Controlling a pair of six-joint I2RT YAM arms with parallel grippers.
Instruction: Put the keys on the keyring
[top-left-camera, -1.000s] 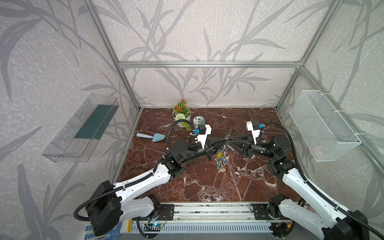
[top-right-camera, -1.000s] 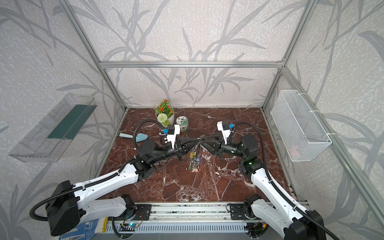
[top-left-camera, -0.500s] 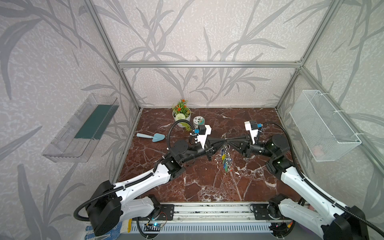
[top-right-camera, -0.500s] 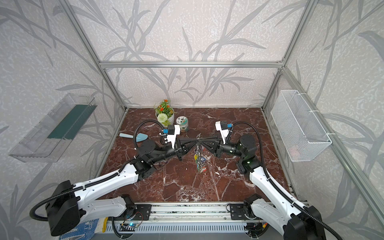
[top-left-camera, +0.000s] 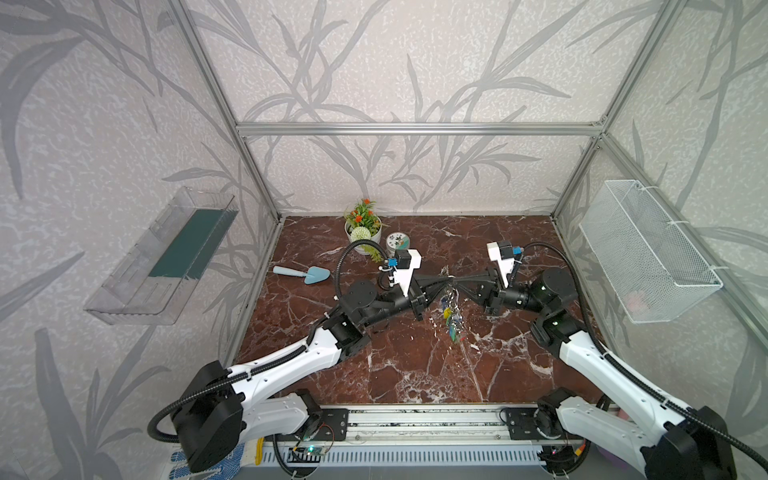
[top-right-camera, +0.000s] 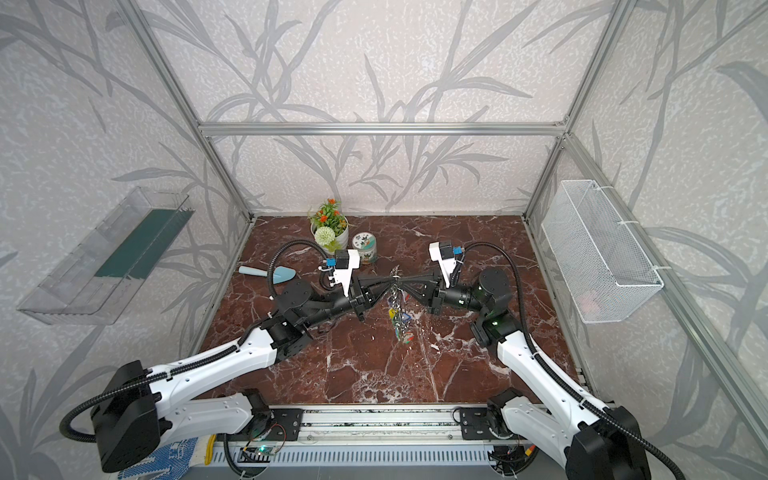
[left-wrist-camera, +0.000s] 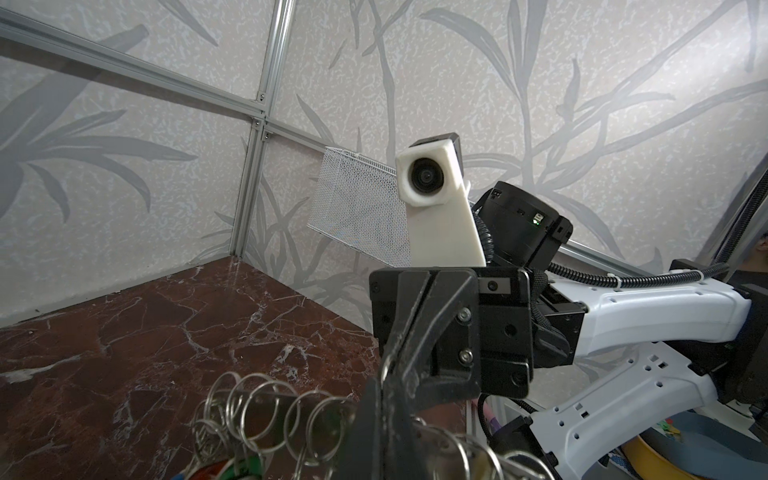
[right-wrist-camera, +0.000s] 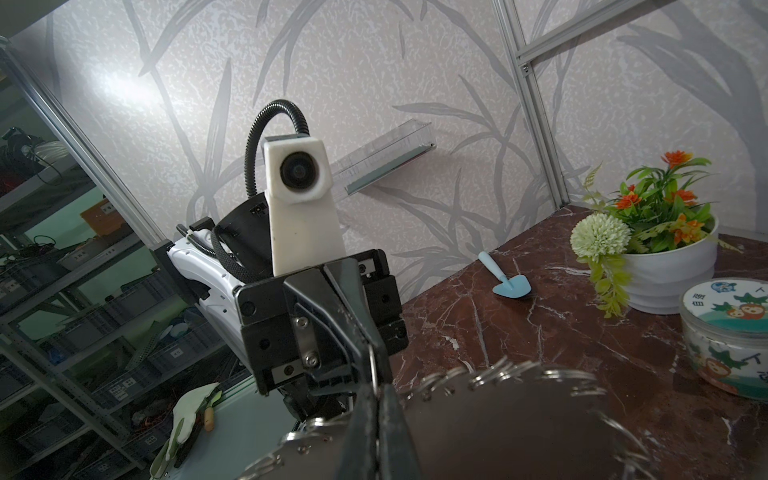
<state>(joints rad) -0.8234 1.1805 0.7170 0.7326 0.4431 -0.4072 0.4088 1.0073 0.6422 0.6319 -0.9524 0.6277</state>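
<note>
**Top views: grippers tip to tip, keyring hanging beneath**

Finds the left gripper (top-left-camera: 446, 284) and the right gripper (top-left-camera: 459, 284) nose to nose in mid-air over the middle of the table (top-left-camera: 374, 365), reaching level from opposite sides. Shows both pinched fully shut, with no gap at the tips.

Places the keyring (top-left-camera: 450, 300) straight below that meeting point, gripped at its top edge. Sets its long axis hanging down, with the coloured tags (top-left-camera: 449, 320) at the low end, clear of the table.

Bears this out from the wrists. In the left wrist view, catches the right gripper (left-wrist-camera: 388, 370) closed on one small ring (left-wrist-camera: 386, 365) at the rim. In the right wrist view, catches the left gripper (right-wrist-camera: 374, 353) closed at the same spot, with the grey plate (right-wrist-camera: 519, 419) just beside.

Cannot pick out the keys in the bundle, nor tell whether the pinched ring is theirs.

Puts neither arm nearer: same edge, same height. Probably calls for working along the line joining the two tips, across the hanging axis. Risks a slipped ring if either grip shifts.
</note>
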